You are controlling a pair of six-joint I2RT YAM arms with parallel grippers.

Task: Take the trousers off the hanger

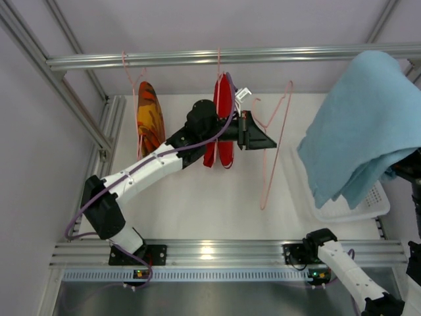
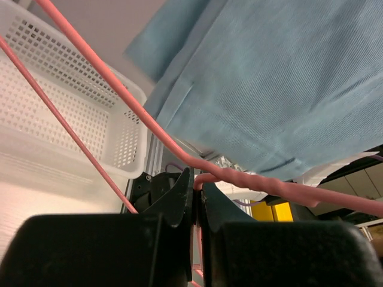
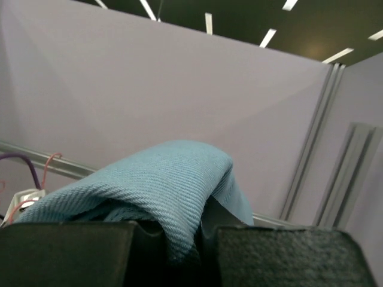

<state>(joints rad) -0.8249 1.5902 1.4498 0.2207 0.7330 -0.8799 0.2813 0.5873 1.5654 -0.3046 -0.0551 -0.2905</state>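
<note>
- Top external: light blue trousers (image 1: 362, 125) hang at 3 o'clock above the white basket (image 1: 378, 201), pinched in the right hand (image 3: 203, 236).
- Left hand (image 2: 196, 186) is clamped narrow on the bare pink hanger (image 1: 273, 151).
- Red trousers (image 1: 223, 105) at 12 o'clock and orange patterned trousers (image 1: 148, 115) at 10 o'clock hang from the rail (image 1: 230, 57).

Three trousers counted: orange-patterned pair (image 1: 148, 118), red pair (image 1: 224, 105), light blue pair (image 1: 362, 125); three pink hangers (image 1: 273, 148); one white basket (image 1: 355, 212).
</note>
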